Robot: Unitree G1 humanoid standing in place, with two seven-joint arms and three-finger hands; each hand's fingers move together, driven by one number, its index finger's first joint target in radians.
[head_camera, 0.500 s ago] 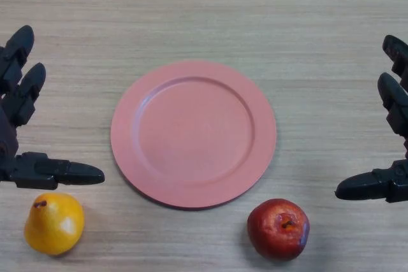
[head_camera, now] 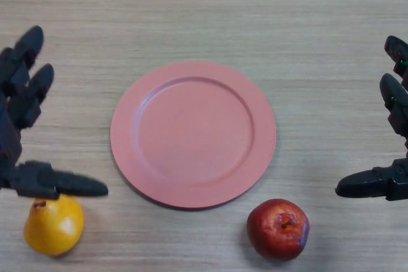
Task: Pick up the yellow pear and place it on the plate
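Observation:
A yellow pear (head_camera: 53, 225) lies on the wooden table at the lower left, its stem pointing up and left. My left hand (head_camera: 19, 119) hovers just above and behind it, open, with the thumb (head_camera: 67, 183) stretched over the pear's top edge. The pink plate (head_camera: 193, 133) sits in the middle of the table with nothing on it. At the right edge my right hand (head_camera: 389, 144) is open and idle, its thumb pointing left.
A red apple (head_camera: 278, 228) rests near the front edge, right of the pear and just below the plate's rim. The wooden table (head_camera: 204, 11) extends bare behind the plate.
My left hand has shifted slightly right and toward the front, so its thumb now overlaps the top of the pear. The right hand, pear, apple and plate have not moved.

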